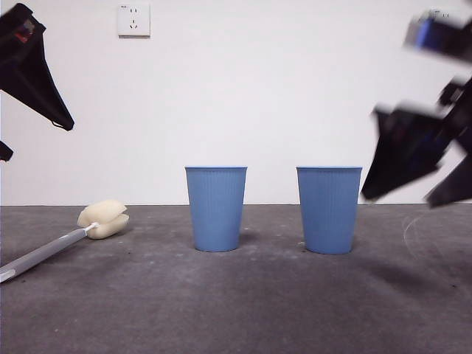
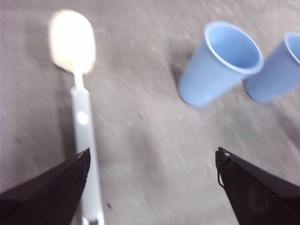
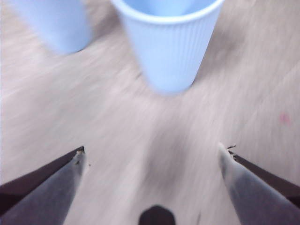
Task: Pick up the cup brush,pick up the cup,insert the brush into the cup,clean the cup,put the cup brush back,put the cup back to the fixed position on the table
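The cup brush (image 1: 70, 237) lies flat on the table (image 1: 236, 310) at the left, its cream sponge head (image 1: 104, 218) toward the back. Two blue cups stand upright: one in the middle (image 1: 215, 208), one to its right (image 1: 329, 209). My left gripper (image 2: 152, 157) is open and empty, above the table beside the brush handle (image 2: 84, 136), with both cups (image 2: 220, 63) farther off. It shows at the upper left of the front view (image 1: 44, 96). My right gripper (image 3: 152, 154) is open and empty, close in front of the right-hand cup (image 3: 166, 44). It appears blurred at the right of the front view (image 1: 413, 158).
A white wall with a power socket (image 1: 133, 20) stands behind the table. The second cup (image 3: 56, 23) stands just beside the one nearest my right gripper.
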You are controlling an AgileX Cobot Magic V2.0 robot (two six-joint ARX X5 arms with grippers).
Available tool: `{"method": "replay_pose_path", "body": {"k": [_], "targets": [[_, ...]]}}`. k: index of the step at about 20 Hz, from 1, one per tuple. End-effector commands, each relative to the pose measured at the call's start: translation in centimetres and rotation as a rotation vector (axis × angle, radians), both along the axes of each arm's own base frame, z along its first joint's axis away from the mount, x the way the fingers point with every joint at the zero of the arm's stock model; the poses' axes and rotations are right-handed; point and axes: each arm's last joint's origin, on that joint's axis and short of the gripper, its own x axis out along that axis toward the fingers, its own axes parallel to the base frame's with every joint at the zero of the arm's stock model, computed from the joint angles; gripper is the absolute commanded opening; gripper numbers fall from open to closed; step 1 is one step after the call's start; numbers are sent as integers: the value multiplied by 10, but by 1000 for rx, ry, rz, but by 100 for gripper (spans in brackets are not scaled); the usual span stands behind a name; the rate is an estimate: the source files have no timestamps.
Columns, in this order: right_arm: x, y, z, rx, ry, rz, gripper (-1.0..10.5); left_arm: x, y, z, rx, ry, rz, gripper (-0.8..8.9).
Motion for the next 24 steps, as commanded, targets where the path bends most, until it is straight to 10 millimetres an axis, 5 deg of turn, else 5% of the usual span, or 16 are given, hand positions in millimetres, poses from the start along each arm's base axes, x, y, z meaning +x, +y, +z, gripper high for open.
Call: {"method": "replay_pose_path", "body": {"k": [1,6,10,16,24], "targets": [[-25,-10,34,71,30,19,470,-3,-1,1,-28,46,-66,439],[-69,-31,95,58,92,34,454,-11,-5,14,-133,155,-217,426],[-85,-39,119,24,140,40,-11,-14,-6,31,-153,164,-306,-12],[-90,-42,118,-5,204,34,1,-16,-5,58,-112,110,-346,-5],[-91,-42,117,-12,211,32,1,-16,-6,64,-114,92,-348,-4]]}}
